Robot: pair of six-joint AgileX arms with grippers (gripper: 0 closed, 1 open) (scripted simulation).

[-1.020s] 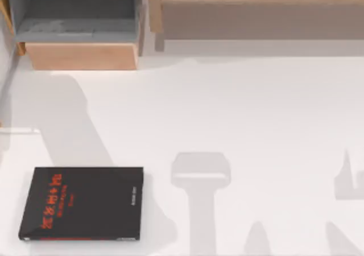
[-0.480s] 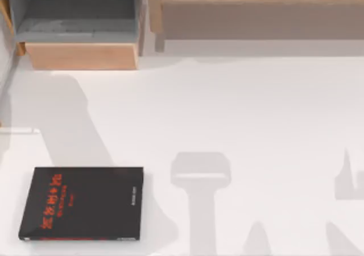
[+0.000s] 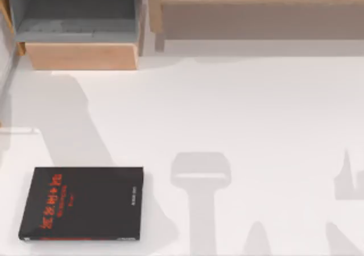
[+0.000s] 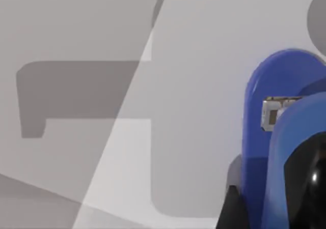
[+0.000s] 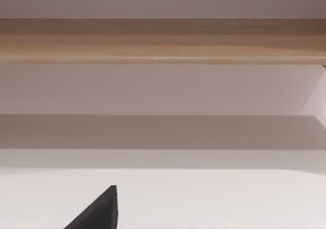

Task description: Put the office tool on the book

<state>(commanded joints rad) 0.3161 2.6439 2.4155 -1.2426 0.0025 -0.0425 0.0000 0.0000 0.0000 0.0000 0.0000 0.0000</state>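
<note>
The flat black book with red lettering (image 3: 82, 203) lies at about seven o'clock on the white table (image 3: 239, 114). The left wrist view shows a blue, dark-ended object (image 4: 285, 152) close up, probably the office tool; whether jaws pinch it, I cannot tell. The left arm looks nearer.

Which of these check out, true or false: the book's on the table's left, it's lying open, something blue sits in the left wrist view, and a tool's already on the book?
1. The book lies at the table's near left. True.
2. The book is open. False: it lies shut, black cover up, red lettering showing.
3. A blue office tool shows close up in the left wrist view. True.
4. A tool rests on the book. False: its cover is bare.
</note>
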